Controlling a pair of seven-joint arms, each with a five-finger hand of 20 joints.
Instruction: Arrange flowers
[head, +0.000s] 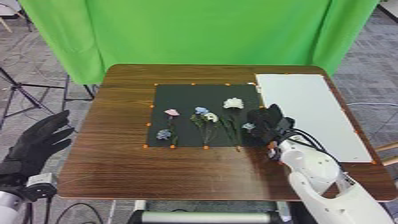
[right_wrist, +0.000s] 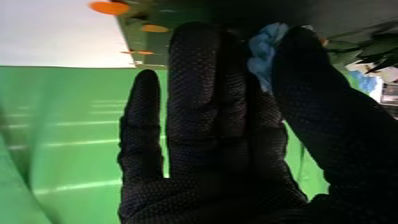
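Observation:
On the black mat lie a pink flower, a small blue flower, a light-blue flower, a small white flower and a large white flower. Another blue flower is at the mat's right side, beside my right hand; its stem is hidden. In the right wrist view, the right hand has straight fingers, and blue petals show between them and the thumb; contact is unclear. My left hand stands open off the table's left edge.
A white board covers the right part of the brown table, with my right forearm over its lower left corner. Orange markers line the mat. A green curtain hangs behind the table.

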